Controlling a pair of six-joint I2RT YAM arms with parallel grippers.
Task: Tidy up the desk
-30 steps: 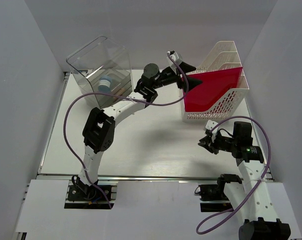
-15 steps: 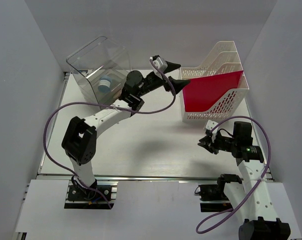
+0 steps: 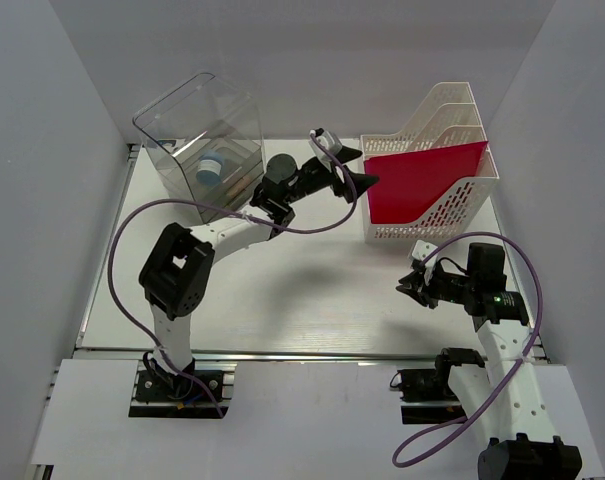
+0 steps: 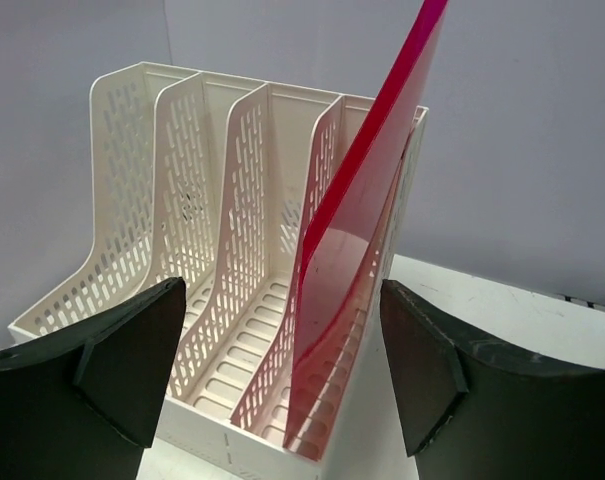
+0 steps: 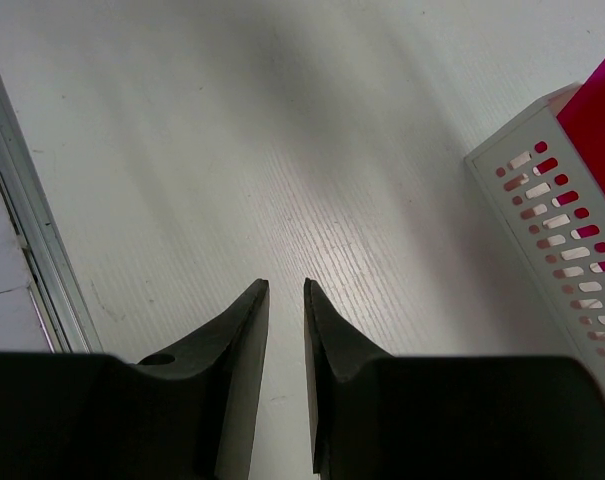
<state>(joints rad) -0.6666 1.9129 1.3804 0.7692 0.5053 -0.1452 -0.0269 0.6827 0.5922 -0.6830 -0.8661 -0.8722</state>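
The white desk [image 3: 282, 290] has a silver rail [image 3: 282, 352] along its near edge. A red folder [image 3: 422, 180] stands tilted in the nearest slot of the white slotted file rack [image 3: 452, 205] at the back right. My left gripper [image 3: 360, 166] hangs open just left of the rack, holding nothing. In its wrist view the red folder [image 4: 362, 220] and the rack [image 4: 222, 250] lie ahead, between the wide-apart fingers of my left gripper [image 4: 282, 288]. My right gripper [image 3: 407, 283] hovers low over bare desk in front of the rack. In its own view the right gripper [image 5: 286, 285] has its fingers nearly together with nothing between them.
A clear plastic drawer box [image 3: 207, 150] stands tilted at the back left with a small blue item [image 3: 211, 168] inside. Grey walls close in on the left, right and back. The rack's corner [image 5: 572, 200] shows to the right of my right gripper.
My left gripper was at the red folder's upper left corner; it has pulled back to the left and dropped slightly. The folder stays in the rack. The right arm has not moved.
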